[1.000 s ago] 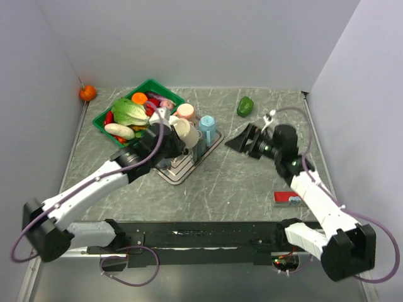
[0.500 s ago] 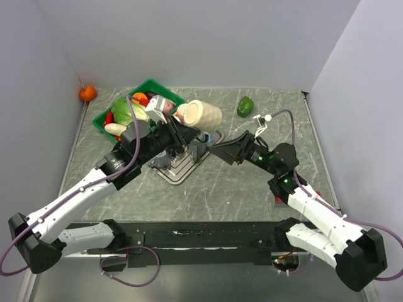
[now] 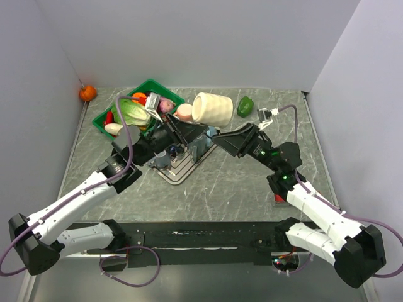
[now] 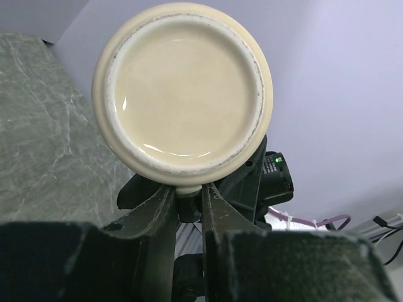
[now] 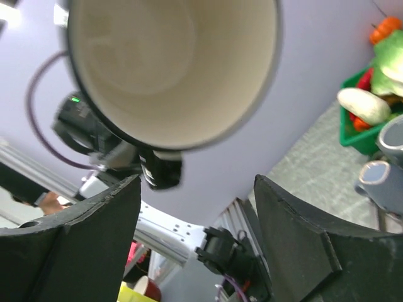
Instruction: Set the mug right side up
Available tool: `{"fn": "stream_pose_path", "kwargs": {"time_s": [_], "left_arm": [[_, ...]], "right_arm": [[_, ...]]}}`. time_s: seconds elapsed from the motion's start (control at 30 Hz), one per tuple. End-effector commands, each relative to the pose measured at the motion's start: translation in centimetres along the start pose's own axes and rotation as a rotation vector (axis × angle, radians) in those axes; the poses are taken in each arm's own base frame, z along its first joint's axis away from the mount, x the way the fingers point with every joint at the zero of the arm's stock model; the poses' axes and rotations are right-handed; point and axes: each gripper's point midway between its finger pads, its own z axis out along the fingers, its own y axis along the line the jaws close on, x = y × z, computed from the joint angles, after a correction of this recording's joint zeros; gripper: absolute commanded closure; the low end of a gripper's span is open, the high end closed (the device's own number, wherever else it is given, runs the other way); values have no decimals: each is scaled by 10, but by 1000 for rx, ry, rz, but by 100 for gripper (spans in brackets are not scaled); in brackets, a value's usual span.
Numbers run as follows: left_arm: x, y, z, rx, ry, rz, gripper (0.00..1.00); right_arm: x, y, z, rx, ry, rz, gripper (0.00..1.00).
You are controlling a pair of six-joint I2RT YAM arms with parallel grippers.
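Note:
The cream mug [image 3: 213, 108] hangs in the air above the rack, lying on its side. Its base faces the left wrist camera [image 4: 182, 94] and its open mouth faces the right wrist camera [image 5: 170, 63]. My left gripper [image 3: 191, 128] is shut on the mug's handle [image 4: 187, 189], which sticks out below the base rim between the two fingers [image 4: 187, 196]. My right gripper [image 3: 228, 139] sits just right of and below the mug's mouth. It is open [image 5: 196, 182] with nothing between its fingers, and the mug rim is above them.
A dish rack [image 3: 179, 170] under the mug holds a blue cup [image 3: 205, 130] and grey cups. A green basket [image 3: 102, 119] of vegetables stands at the back left. A green pepper [image 3: 245, 106], an orange fruit [image 3: 87, 92] and a red item [image 3: 281, 198] lie around.
My left arm has lifted the mug off the rack, up and to the right, tipping it sideways. My right gripper has swung left toward the mug's mouth and its jaws have narrowed slightly.

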Motion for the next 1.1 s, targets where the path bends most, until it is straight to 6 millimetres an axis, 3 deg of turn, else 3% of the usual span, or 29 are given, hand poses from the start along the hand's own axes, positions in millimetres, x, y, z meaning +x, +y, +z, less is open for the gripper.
{"fn": "stream_pose_path", "kwargs": {"time_s": [0.0,0.1,0.3,0.4,0.43,0.5,0.53,0.7,0.77,0.8,0.9,0.97,1.07], "left_arm": [[-32,-58,-12,203,-112,1,99],[-31,-57,-13,212,-113,2,99],[-22,-54,-12,236,-96,-21,99],[-14,-51,-11,250,-71,-45,99],[-10,-51,-12,258,-64,-53,99],[1,-42,-14,251,-45,-67,99],[4,-40,-16,254,-47,-71,99],[16,-20,-23,207,-49,-67,99],[17,-14,-24,176,-48,-54,78],[15,-14,-25,171,-56,-33,47],[13,-3,-28,112,-72,9,12],[15,12,-28,27,-60,37,1],[14,34,-33,-91,-53,99,4]], "right_arm": [[-22,52,6,-193,-65,-35,22],[-22,53,8,-223,-63,-9,24],[-26,45,15,-206,-81,25,41],[-31,44,17,-189,-100,30,59],[-32,40,18,-168,-104,34,75],[-32,42,17,-168,-105,27,86],[-33,43,16,-169,-107,20,100],[-33,33,15,-87,-104,-3,100],[-35,32,12,-63,-115,-27,100],[-36,27,12,-29,-121,-26,100],[-42,18,9,57,-143,-57,100],[-48,12,6,124,-158,-116,100],[-63,-9,-5,306,-185,-229,100]]}}
